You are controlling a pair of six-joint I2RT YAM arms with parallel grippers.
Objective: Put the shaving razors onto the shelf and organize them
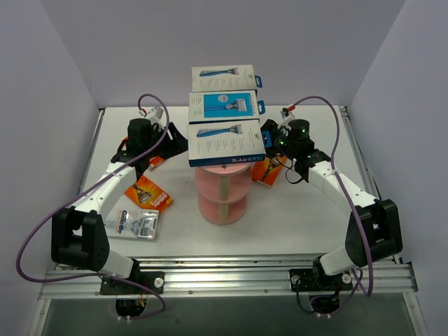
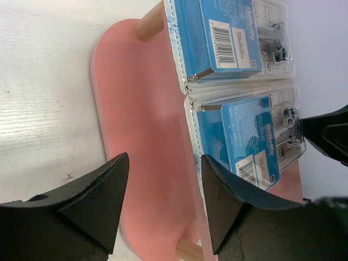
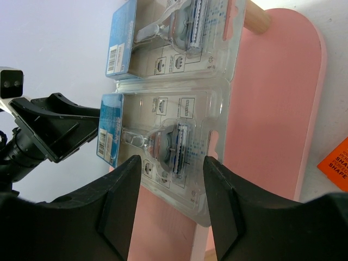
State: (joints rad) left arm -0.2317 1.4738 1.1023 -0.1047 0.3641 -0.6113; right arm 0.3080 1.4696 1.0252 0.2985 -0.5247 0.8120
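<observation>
While top cam shows boxes (image 1: 226, 143), wrist cams show blister packs (image 3: 174, 136).

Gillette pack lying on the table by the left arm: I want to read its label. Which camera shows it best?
Top external: the Gillette pack lies flat on the table, face up with its name readable. Neither wrist view shows it; both face the pink shelf and other blister packs.

centre: shelf (image 1: 220, 203), overhanging razor packs (image 1: 225, 143) block | left-centre: orange pack (image 1: 148, 194), clear pack (image 1: 137, 224) on table (image 1: 178, 234) | right of shelf: second orange pack (image 1: 267, 173) | lower right: open table room
</observation>
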